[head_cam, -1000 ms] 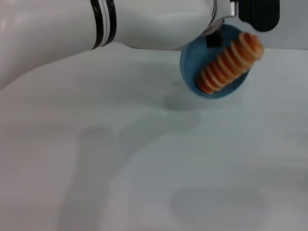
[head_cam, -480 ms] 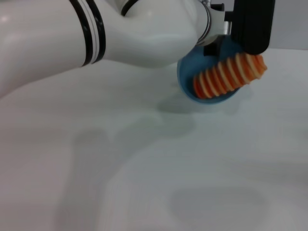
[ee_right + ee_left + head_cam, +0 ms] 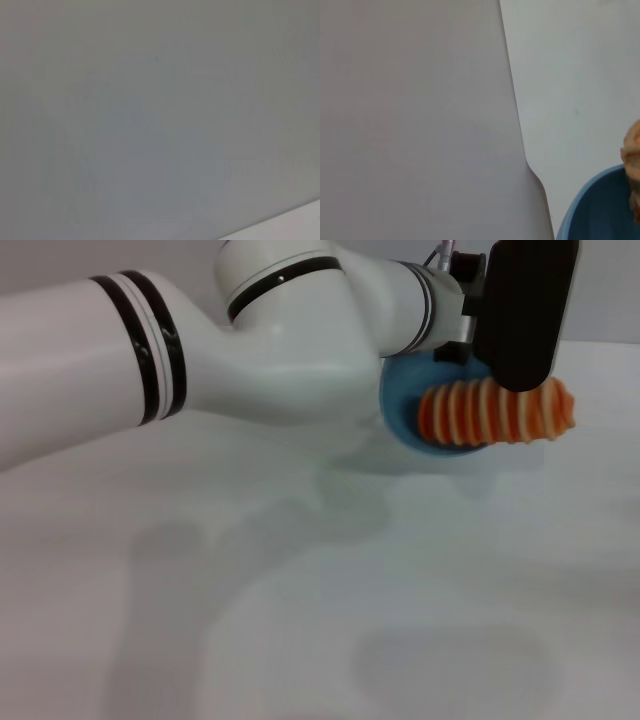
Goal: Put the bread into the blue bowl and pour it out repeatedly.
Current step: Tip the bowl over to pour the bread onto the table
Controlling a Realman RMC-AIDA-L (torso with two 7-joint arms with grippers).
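My left arm reaches across the head view and its gripper (image 3: 449, 352) is shut on the far rim of the blue bowl (image 3: 400, 412). The bowl is held above the table, tipped on its side with its opening facing the head camera. The bread (image 3: 495, 412), orange-brown with cream stripes, lies almost level and sticks less than halfway out past the bowl's rim. The left wrist view shows the bowl's edge (image 3: 600, 210) and an end of the bread (image 3: 634, 160). The right gripper is not in view.
The white table (image 3: 400, 590) spreads below the bowl, with soft shadows on it. The left wrist view shows a grey panel (image 3: 410, 120) beside the white tabletop (image 3: 560, 75). The right wrist view shows a plain grey surface (image 3: 150, 110) and a white corner of the table.
The left arm has rotated and tipped the bowl further onto its side. The bread has swung from slanted to nearly level and slid farther right, out of the bowl.
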